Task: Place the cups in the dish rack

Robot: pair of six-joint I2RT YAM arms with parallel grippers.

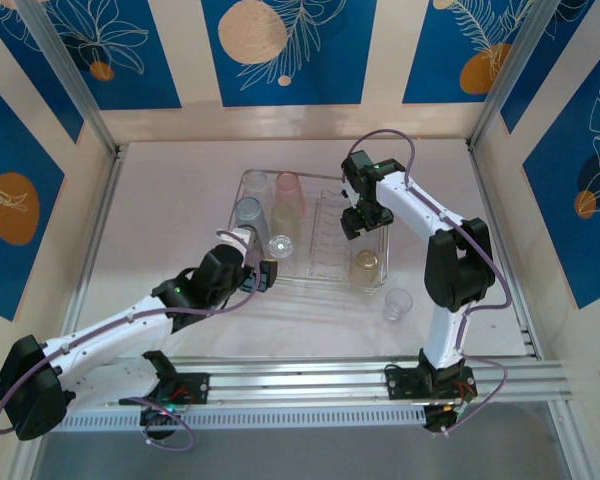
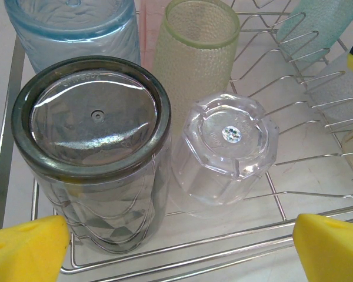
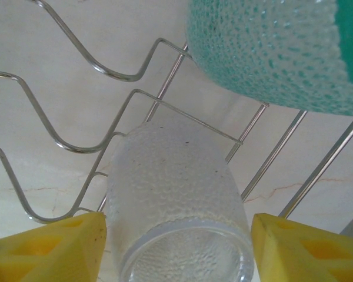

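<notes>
The dish rack (image 1: pixel 320 240) is placed in the middle of the desk (image 1: pixel 160 230), and most of the cups are found inside it. In the top view, a clear cup and a pink cup (image 1: pixel 288 188) are standing at its far left corner. A blue cup (image 1: pixel 247 212) and a yellow-green cup (image 1: pixel 285 215) are set in front of them, and an amber cup (image 1: pixel 366 265) at the near right corner. One loose clear cup (image 1: pixel 398 303) is standing on the desk just outside that corner.

At the near left corner a smoky grey cup (image 2: pixel 94 153) and a faceted clear cup (image 2: pixel 226 150) are set upside down, just beside each other. The left hand (image 2: pixel 177 249) is held wide open before them, and nothing is gripped by it. The right hand (image 3: pixel 177 247) is closing on a frosted cup (image 3: pixel 176 194), whose two sides are flanked by the yellow pads (image 3: pixel 47 247). A teal cup (image 3: pixel 276 53) is seen just beyond it, over the rack wires.

The desk is white, with faint brownish veins like marble. It is enclosed by aluminium posts (image 1: pixel 65 70) and cream walls (image 1: pixel 385 60) with blue panels, on which white leaves and orange circles are painted.

A small round sticker (image 2: pixel 231 134) is fixed on the base of the faceted clear cup, but its print cannot be read. Raised letters are moulded on the base of the smoky grey cup, too faint to be read.
</notes>
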